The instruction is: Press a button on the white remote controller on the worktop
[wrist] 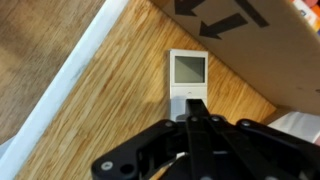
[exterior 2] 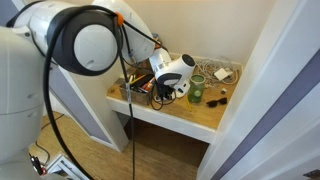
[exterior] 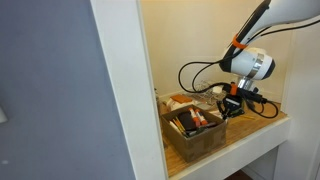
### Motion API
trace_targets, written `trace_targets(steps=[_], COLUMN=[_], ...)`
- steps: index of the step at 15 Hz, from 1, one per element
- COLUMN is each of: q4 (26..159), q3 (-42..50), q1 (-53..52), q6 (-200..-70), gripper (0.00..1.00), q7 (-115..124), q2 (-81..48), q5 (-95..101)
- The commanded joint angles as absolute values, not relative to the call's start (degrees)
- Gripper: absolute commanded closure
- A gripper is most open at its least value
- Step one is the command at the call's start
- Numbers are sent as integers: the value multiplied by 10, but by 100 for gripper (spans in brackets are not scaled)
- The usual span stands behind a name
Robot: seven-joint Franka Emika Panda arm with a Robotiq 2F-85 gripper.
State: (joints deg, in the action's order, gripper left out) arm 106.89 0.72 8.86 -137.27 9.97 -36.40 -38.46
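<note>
The white remote controller [wrist: 187, 72] lies flat on the wooden worktop [wrist: 110, 110]. It is a small oblong slab with a grey screen at its far end, right beside the brown box [wrist: 240, 45]. My gripper [wrist: 190, 101] is shut, with its fingers pressed together. The fingertips sit on the near end of the remote, below the screen, and hide that part. In both exterior views the gripper [exterior: 232, 106] [exterior 2: 166, 96] points down at the worktop [exterior: 268, 126] [exterior 2: 190, 115] next to the box, and the remote is hidden behind it.
The open brown box [exterior: 195, 138] holds several items and stands close to the gripper. A green glass jar [exterior 2: 197, 92], a small dark lump [exterior 2: 218, 98] and a white item [exterior 2: 222, 72] lie further along the shelf. White walls close in the sides. The white front edge [wrist: 75, 75] is close by.
</note>
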Motion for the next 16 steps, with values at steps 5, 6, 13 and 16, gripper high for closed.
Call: trace_targets(steps=[5, 6, 13, 16], q4=[1040, 1038, 1032, 1032], q3=[2, 2, 2, 3], q1=[95, 95, 94, 93], q6=[-1375, -1374, -1372, -1372], gripper=[100, 100, 100, 100], q7=[114, 115, 119, 121], q2=[-389, -390, -399, -403], q5=[-398, -398, -395, -393])
